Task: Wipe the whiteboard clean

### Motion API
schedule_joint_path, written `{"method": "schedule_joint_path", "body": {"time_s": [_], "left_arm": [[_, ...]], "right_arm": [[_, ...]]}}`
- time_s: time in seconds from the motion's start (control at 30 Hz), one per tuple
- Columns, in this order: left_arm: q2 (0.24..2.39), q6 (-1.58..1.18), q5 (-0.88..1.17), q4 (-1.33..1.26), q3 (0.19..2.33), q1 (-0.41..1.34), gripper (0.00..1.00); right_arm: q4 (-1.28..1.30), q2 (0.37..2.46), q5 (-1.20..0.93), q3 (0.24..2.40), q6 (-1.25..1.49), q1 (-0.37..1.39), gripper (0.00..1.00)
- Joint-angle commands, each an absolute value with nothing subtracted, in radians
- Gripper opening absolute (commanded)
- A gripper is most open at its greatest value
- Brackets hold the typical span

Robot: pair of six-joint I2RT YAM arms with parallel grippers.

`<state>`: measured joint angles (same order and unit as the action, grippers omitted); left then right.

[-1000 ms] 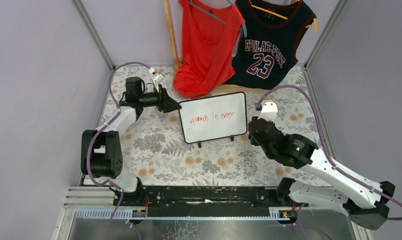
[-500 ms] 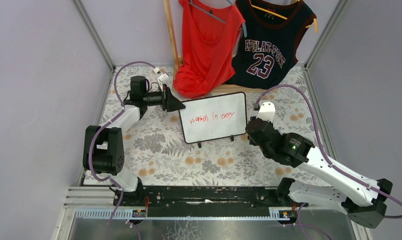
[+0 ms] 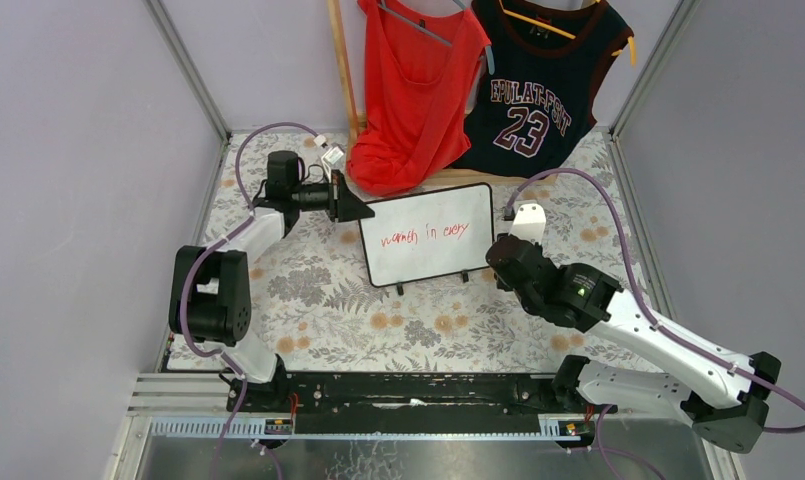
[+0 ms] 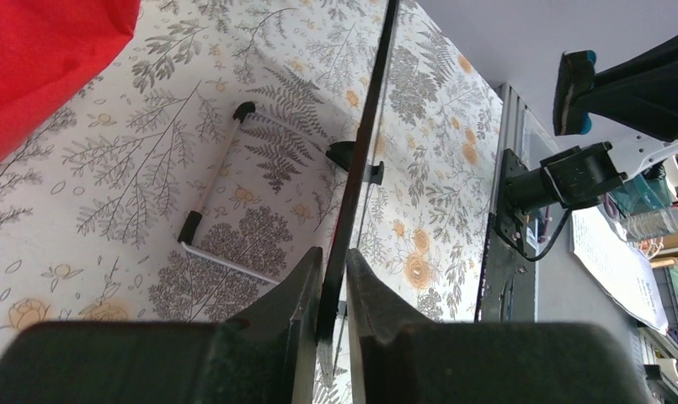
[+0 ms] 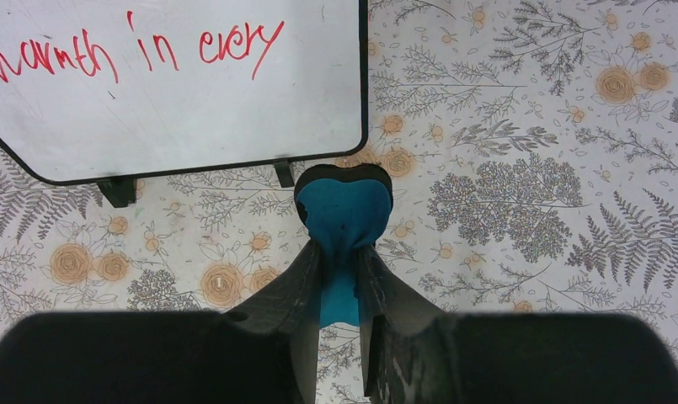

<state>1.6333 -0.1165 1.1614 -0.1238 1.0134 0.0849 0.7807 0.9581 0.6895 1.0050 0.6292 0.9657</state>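
The whiteboard (image 3: 428,240) stands on the floral cloth with red handwriting "warmth in every" (image 5: 133,50) across it. My left gripper (image 3: 363,212) is at its upper left corner. In the left wrist view the board's thin black frame edge (image 4: 365,126) runs between that gripper's (image 4: 333,257) fingers, which press it from both sides. My right gripper (image 5: 341,248) is shut on a blue eraser (image 5: 344,210). It hovers just below and right of the board's lower right corner (image 3: 500,255), apart from the board. The eraser (image 4: 573,88) also shows in the left wrist view.
A red shirt (image 3: 413,90) and a dark "23" jersey (image 3: 538,90) hang on a wooden rack (image 3: 343,70) right behind the board. The board's white wire back leg (image 4: 226,194) rests on the cloth. Grey walls close both sides.
My left gripper slid right onto the board's left edge and its fingers closed on it. The right arm crept slightly left toward the board, eraser still held.
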Motion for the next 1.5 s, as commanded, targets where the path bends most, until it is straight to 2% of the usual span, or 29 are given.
{"method": "schedule_joint_path", "body": {"time_s": [0.0,0.2,0.53,0.87,1.17,1.47], "left_arm": [[1.652,-0.099,1.174,-0.137,1.058,0.093,0.1],[1.656,-0.081,1.164,-0.121,1.057,0.092,0.0],[1.671,0.049,1.151,0.012,1.068,0.092,0.0],[1.682,0.116,1.135,0.058,1.068,0.092,0.0],[1.7,0.138,1.131,0.084,1.085,0.092,0.0],[1.705,0.152,1.124,0.115,1.101,0.092,0.0]], "right_arm": [[0.754,0.963,0.717,1.026,0.638,0.963,0.0],[0.73,0.971,0.725,1.007,0.623,0.962,0.0],[0.616,1.018,0.72,0.964,0.541,0.932,0.0],[0.209,0.952,0.633,0.767,0.369,0.762,0.0],[-0.054,1.146,0.481,0.756,0.294,0.683,0.0],[-0.105,1.308,0.407,0.868,0.269,0.623,0.0]]}}
